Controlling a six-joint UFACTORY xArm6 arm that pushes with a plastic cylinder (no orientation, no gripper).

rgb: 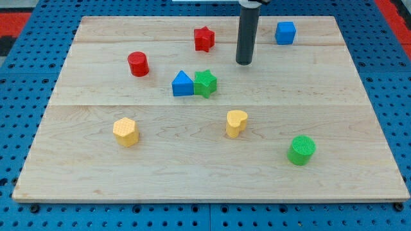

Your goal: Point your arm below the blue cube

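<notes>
Camera view, my tip (244, 62) down on the wooden surface (212, 173), left of and below the blue cube (286, 32), red star (204, 38) to its left, end effector a bare rod, grasping nothing.

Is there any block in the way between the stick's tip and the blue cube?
No. In the camera view only bare wood lies between my tip and the blue cube.

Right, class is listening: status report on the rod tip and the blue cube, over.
My tip on the board, left of and below the blue cube. Not touching it. Red star off to the left, path clear. Over.
</notes>
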